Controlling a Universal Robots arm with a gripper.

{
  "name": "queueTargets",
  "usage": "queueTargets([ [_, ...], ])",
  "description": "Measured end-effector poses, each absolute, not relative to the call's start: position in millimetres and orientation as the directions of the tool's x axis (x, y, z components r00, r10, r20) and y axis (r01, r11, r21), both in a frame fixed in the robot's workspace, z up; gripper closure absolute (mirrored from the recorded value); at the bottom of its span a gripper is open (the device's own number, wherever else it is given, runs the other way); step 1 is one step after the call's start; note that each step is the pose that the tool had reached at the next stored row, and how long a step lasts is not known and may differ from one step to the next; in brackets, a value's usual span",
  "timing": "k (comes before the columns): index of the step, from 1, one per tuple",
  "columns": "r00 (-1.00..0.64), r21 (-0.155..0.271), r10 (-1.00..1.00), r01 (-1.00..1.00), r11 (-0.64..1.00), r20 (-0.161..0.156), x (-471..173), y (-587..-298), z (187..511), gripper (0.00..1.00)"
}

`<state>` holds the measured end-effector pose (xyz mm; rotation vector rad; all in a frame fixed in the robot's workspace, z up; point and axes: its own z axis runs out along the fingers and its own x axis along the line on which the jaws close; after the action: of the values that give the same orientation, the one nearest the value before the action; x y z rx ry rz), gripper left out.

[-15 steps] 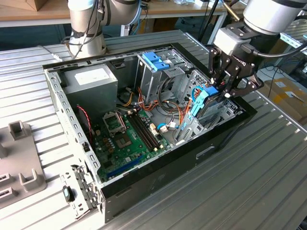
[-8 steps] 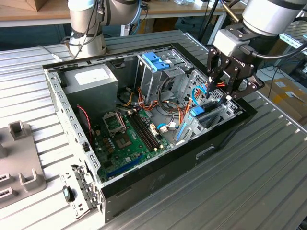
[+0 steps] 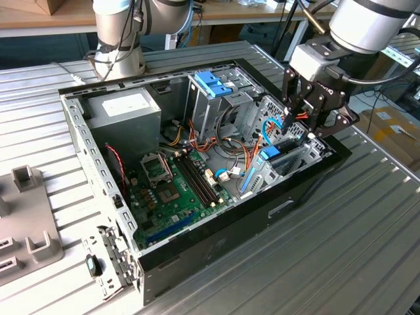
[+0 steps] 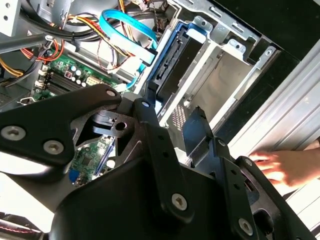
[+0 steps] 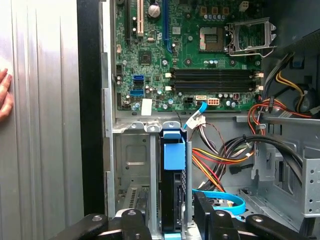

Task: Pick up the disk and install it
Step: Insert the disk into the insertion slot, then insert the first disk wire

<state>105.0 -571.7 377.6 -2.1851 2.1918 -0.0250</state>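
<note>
Well, the disk (image 5: pixel 174 192) stands on edge in a slot of the bay (image 5: pixel 131 160) at one end of the case (image 3: pixel 197 266), its pale-blue tab toward the board (image 5: pixel 190 50). The gripper (image 5: pixel 169 217) hangs right over it with its fingers (image 5: pixel 134 222) spread, one to each side of the disk. From the first wrist view I'd say they sit just beside it rather than pinching it, with slivers of the bay's metal showing between. In the exterior view the gripper (image 3: pixel 300 123) is low over that end of the case, tips down among the bay walls.

To my eye the work is at the seating stage. The disk looks to be in its slot, though I cannot tell whether it is fully home. Doing this well, I reckon, means keeping any push straight along the rails so the carrier doesn't cock and jam, and keeping the force gentle. The blue cable (image 5: pixel 227 202) curls close beside one finger, so it could get snagged or pinched and is worth watching. A person's hand (image 5: pixel 4 95) rests on the table (image 3: pixel 341 262), outside the case wall.
</note>
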Motion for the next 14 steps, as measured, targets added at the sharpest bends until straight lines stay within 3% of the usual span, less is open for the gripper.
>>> queueTargets([
  [14, -0.003, -0.044, -1.0, -0.999, 0.003, -0.015, 97.7, -569.2, 369.3, 0.51],
])
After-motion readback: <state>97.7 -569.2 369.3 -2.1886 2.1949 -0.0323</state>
